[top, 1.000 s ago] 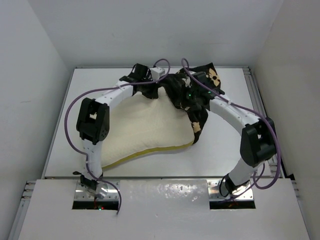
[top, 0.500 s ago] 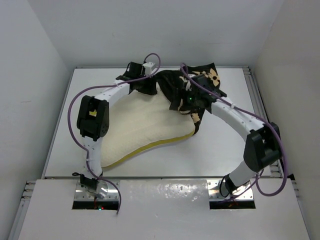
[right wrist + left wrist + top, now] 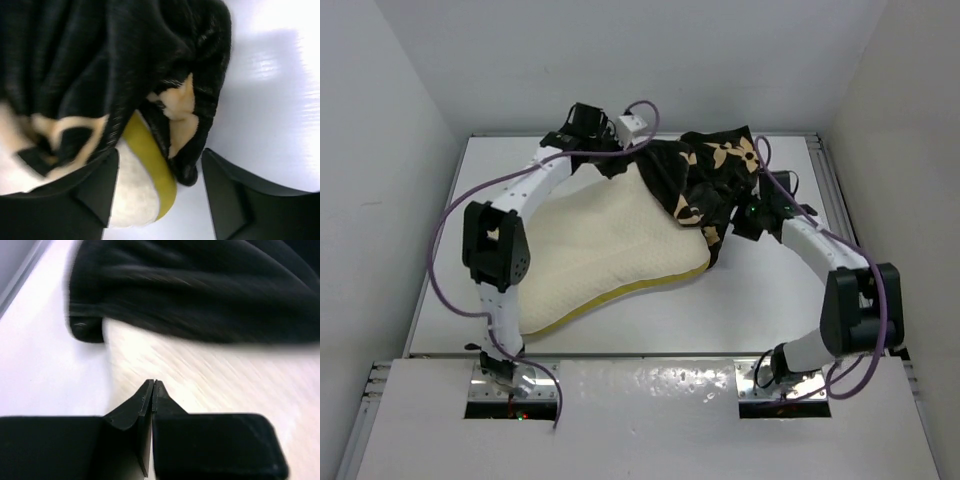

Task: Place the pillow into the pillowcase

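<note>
The cream pillow [image 3: 590, 250] lies in the middle of the table, its yellow side band facing the near edge. The black flowered pillowcase [image 3: 705, 175] is bunched over its far right corner. My left gripper [image 3: 608, 158] hovers at the case's far left end; its fingers [image 3: 153, 385] are shut with nothing between them, above the pillow [image 3: 215, 380] and just short of the black pillowcase [image 3: 200, 295]. My right gripper [image 3: 745, 225] is open at the right corner. The yellow-banded pillow corner [image 3: 150, 170] and the pillowcase hem [image 3: 192, 150] lie below and beyond its fingers [image 3: 100, 185].
A white table [image 3: 770, 290] with raised rails on the left, far and right sides; white walls stand close around it. Purple cables loop from both arms over the pillow area. Bare table shows to the right of the pillow [image 3: 270, 100] and along the left side [image 3: 45, 365].
My left gripper opened, shut again empty and moved back. My right gripper let go, opened and drew back right to the pillow's corner. The pillowcase lies about where it was.
</note>
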Available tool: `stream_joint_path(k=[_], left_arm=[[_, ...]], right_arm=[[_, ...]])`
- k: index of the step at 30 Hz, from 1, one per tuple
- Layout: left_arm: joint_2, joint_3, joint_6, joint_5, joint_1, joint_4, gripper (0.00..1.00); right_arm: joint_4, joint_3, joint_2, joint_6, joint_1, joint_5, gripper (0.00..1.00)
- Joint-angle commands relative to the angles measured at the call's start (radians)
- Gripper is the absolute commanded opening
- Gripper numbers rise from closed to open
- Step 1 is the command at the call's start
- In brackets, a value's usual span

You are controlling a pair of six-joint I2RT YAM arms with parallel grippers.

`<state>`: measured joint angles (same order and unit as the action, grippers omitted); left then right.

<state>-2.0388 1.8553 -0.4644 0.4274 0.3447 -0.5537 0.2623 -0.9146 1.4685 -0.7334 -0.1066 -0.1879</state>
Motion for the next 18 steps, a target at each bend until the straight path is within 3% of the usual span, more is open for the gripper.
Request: stream_joint_path(k=[1, 2, 3, 4, 5, 6, 7, 9, 10, 12, 15, 18], left_arm=[[0.187, -0.094, -0.506, 0.091, 0.105, -0.416, 0.00], [0.222, -0.205, -0.651, 0.080, 0.140, -0.463, 0.01], [0.261, -0.256, -0.704, 0.083, 0.154, -0.501, 0.05], [0.332, -0.302, -0.765, 0.083, 0.163, -0.550, 0.23], [0.360, -0.338, -0.778, 0.077, 0.189, -0.561, 0.35], [0.388, -0.400, -0.774, 0.068, 0.206, -0.558, 0.46], [0.426, -0.430, -0.760, 0.053, 0.223, -0.520, 0.60], [0.465, -0.528, -0.712, -0.019, 0.293, -0.429, 0.75], [0.504, -0.616, -0.657, -0.103, 0.344, -0.275, 0.88], [0.546, -0.711, -0.622, -0.195, 0.387, -0.028, 1.00], [0.499, -0.814, -0.574, -0.301, 0.436, 0.153, 1.00], [0.393, -0.765, -0.438, -0.299, 0.432, 0.153, 1.00]], right_arm=[[-0.070, -0.036, 0.067, 0.020, -0.015, -0.004, 0.69], [-0.087, -0.041, 0.108, 0.028, -0.024, 0.034, 0.70], [-0.110, -0.046, 0.127, 0.032, -0.025, 0.050, 0.69], [-0.145, -0.064, 0.174, 0.043, -0.027, 0.060, 0.66], [-0.153, -0.079, 0.199, 0.051, -0.027, 0.068, 0.60], [-0.158, -0.114, 0.228, 0.052, -0.024, 0.074, 0.47], [-0.159, -0.131, 0.254, 0.055, -0.024, 0.076, 0.42], [-0.181, -0.156, 0.318, 0.046, -0.025, 0.073, 0.40], [-0.208, -0.156, 0.334, 0.039, -0.027, 0.073, 0.41], [-0.242, -0.156, 0.378, 0.014, -0.033, 0.082, 0.46], [-0.215, -0.181, 0.438, 0.014, -0.045, 0.108, 0.55], [-0.199, -0.178, 0.466, 0.022, -0.058, 0.136, 0.57]])
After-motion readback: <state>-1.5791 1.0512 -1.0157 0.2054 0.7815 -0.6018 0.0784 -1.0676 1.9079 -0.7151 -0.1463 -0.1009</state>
